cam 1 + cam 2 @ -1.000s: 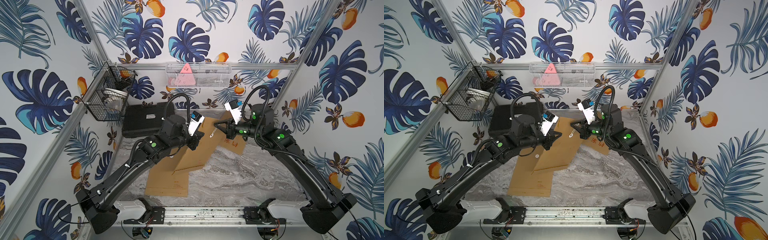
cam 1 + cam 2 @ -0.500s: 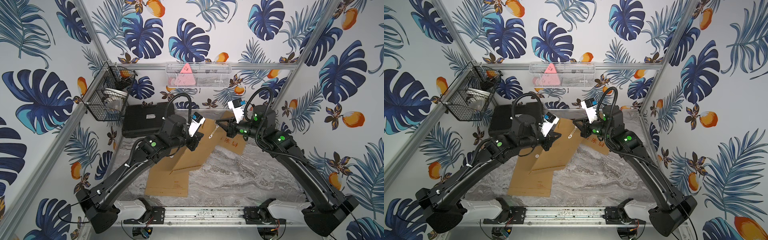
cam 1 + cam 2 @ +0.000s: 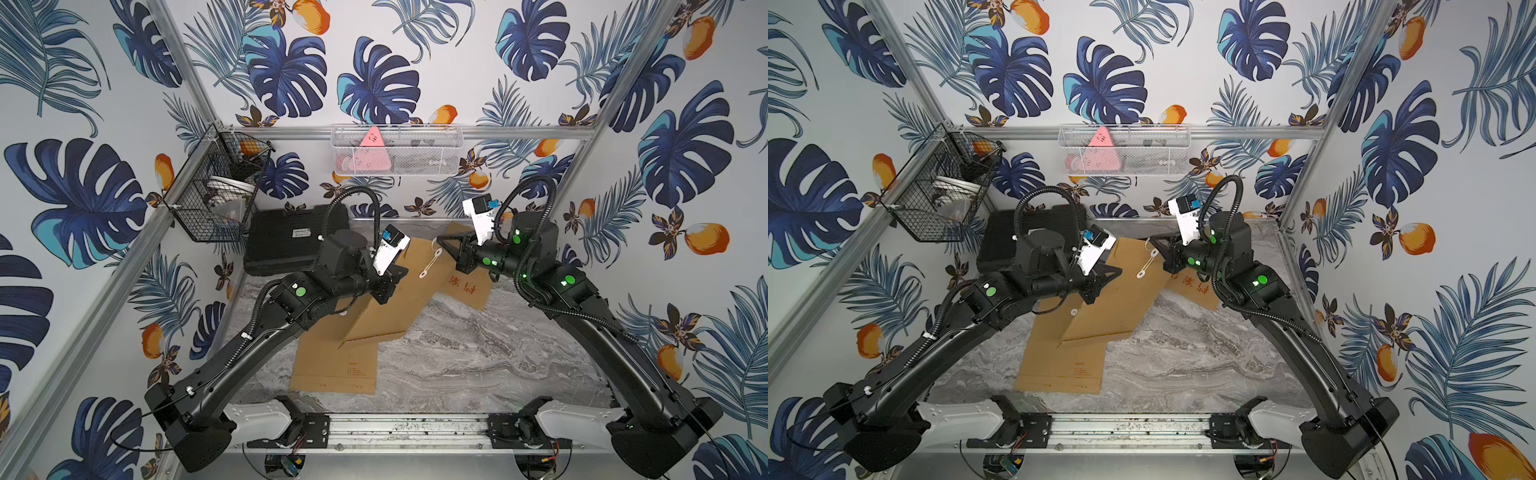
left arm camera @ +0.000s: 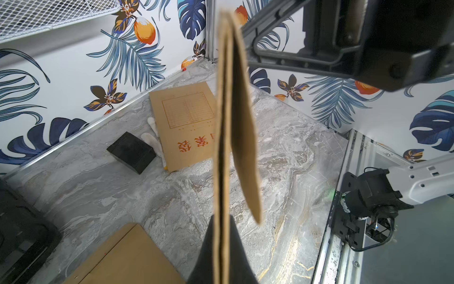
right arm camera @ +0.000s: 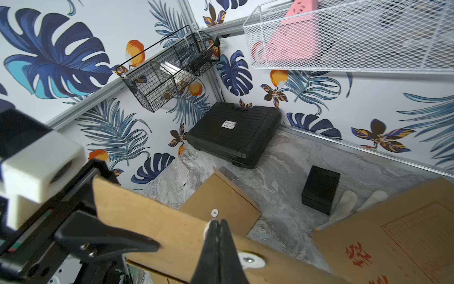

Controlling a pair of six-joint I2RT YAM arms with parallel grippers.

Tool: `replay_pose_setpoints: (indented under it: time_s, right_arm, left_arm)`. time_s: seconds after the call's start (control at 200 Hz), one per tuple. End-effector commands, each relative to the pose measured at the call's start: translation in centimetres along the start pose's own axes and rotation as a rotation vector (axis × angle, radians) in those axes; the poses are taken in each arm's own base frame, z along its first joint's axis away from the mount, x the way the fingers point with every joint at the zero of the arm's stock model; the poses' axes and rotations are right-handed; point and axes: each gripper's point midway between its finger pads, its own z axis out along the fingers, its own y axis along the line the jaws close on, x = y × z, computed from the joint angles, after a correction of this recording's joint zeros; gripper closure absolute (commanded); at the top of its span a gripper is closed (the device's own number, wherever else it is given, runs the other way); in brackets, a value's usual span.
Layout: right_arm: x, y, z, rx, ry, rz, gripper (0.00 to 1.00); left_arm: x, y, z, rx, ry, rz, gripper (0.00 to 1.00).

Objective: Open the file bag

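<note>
The file bag (image 3: pixel 399 307), a brown kraft envelope, hangs tilted above the table. My left gripper (image 3: pixel 392 286) is shut on its left edge. In the left wrist view the bag (image 4: pixel 222 123) runs edge-on out of the shut jaws, its flap (image 4: pixel 245 147) peeling away on one side. My right gripper (image 3: pixel 438 242) is shut at the bag's upper edge, on the end of its white closure string (image 3: pixel 430 262). The right wrist view shows the shut tips (image 5: pixel 217 222) against the bag (image 5: pixel 159 226), between two white closure discs (image 5: pixel 250 260).
Two more brown file bags lie flat, one near the front (image 3: pixel 332 365) and one with red characters at the back right (image 3: pixel 469 286). A black case (image 3: pixel 291 241), a small black box (image 4: pixel 131 152), a black wire basket (image 3: pixel 220 195) and a white mesh basket (image 3: pixel 395 151) line the back.
My right gripper has drawn slightly back and to the right. The left arm and the bag have held still.
</note>
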Motion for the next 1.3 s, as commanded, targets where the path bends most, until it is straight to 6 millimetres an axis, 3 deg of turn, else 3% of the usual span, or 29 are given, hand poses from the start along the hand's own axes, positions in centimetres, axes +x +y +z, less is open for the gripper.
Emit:
replay_pose_setpoints:
  time_s: [0.0,0.651,1.056,1.296]
  right_arm:
    - [-0.9,-1.6,-0.5,0.099,-0.045,0.013,1.00]
    - [-0.7,-5.8,-4.5,0.392,-0.091,0.017,1.00]
    - [-0.8,-5.2,-4.8,0.365,-0.107,-0.018,1.00]
    - [-0.7,-5.1,-5.4,0.365,-0.123,-0.038,1.00]
  left_arm:
    - [-1.2,-0.7,-0.6,0.031,-0.073,0.005,1.00]
    - [-3.0,-1.3,-1.7,0.074,-0.230,-0.117,1.00]
    - [-4.5,-2.1,-3.1,0.148,-0.370,-0.232,1.00]
    - [-4.3,-1.6,-3.1,0.123,-0.378,-0.250,1.00]
